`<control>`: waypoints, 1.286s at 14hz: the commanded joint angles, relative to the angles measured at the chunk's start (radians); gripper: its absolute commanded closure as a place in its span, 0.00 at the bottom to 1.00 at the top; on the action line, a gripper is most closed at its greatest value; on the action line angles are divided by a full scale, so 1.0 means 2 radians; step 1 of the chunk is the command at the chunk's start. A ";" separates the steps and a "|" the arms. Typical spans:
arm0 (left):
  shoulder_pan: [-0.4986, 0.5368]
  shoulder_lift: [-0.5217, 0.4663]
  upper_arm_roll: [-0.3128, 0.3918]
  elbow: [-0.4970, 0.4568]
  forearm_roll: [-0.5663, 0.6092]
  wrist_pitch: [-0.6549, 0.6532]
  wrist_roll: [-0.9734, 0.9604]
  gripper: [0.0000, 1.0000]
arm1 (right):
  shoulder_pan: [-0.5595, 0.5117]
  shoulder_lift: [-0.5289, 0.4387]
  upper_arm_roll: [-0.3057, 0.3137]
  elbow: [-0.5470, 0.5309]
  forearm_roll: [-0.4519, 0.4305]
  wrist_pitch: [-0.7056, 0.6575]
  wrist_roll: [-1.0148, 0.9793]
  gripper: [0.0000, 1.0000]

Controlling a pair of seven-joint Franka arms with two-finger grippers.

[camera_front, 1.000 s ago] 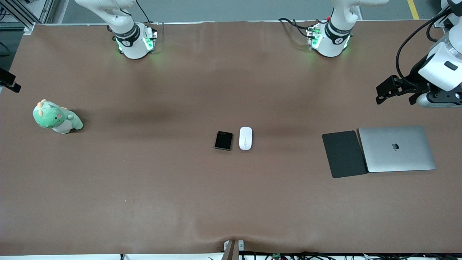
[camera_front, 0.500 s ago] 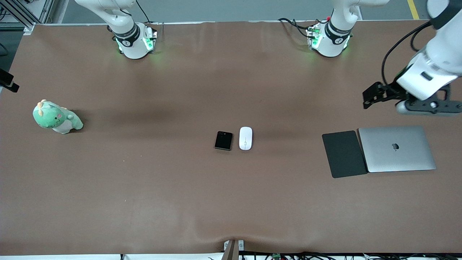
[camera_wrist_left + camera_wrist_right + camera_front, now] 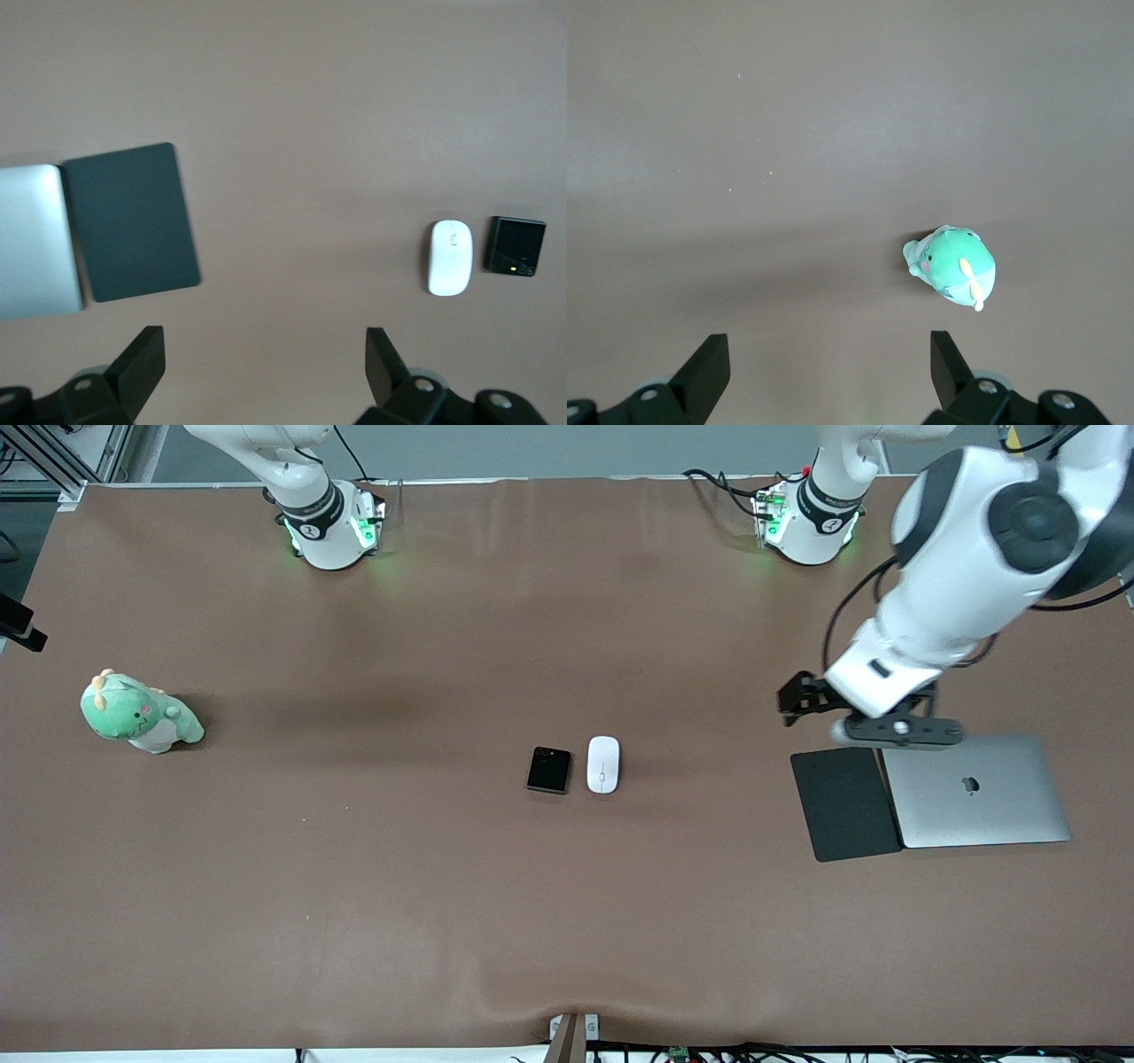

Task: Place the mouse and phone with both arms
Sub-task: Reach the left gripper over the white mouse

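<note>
Left wrist view shows the left gripper (image 3: 259,372) with its two black fingers (image 3: 142,363) spread wide apart and nothing between them, hanging in the air over bare brown table (image 3: 301,106). In the front view this gripper (image 3: 797,701) is up over the table just past the edge of the dark mat (image 3: 843,802), toward the left arm's end, and the white left arm (image 3: 961,558) reaches down to it from above the laptop (image 3: 974,790). The mat lies flat, touching the closed silver laptop along one side. Well apart from them, near the middle of the table, the white mouse (image 3: 603,763) lies just beside the black phone (image 3: 548,770), the two parallel with a thin strip of table between them; the phone is on the side toward the right arm's end. The left wrist camera sees the same pair, mouse (image 3: 450,257) and phone (image 3: 516,245), side by side and untouched. The right gripper (image 3: 826,372) also has its fingers (image 3: 707,365) standing wide apart and empty, high over the table near the green plush toy (image 3: 951,266), which sits alone toward the right arm's end (image 3: 140,712). Only a black part of the right gripper itself is seen at the left edge of the front view, besides the right arm's green-lit base (image 3: 330,527) and white lower arm.
</note>
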 commanded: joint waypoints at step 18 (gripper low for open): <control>-0.157 0.241 -0.007 0.023 0.095 0.211 -0.251 0.00 | -0.004 0.002 0.005 0.006 0.008 -0.004 0.003 0.00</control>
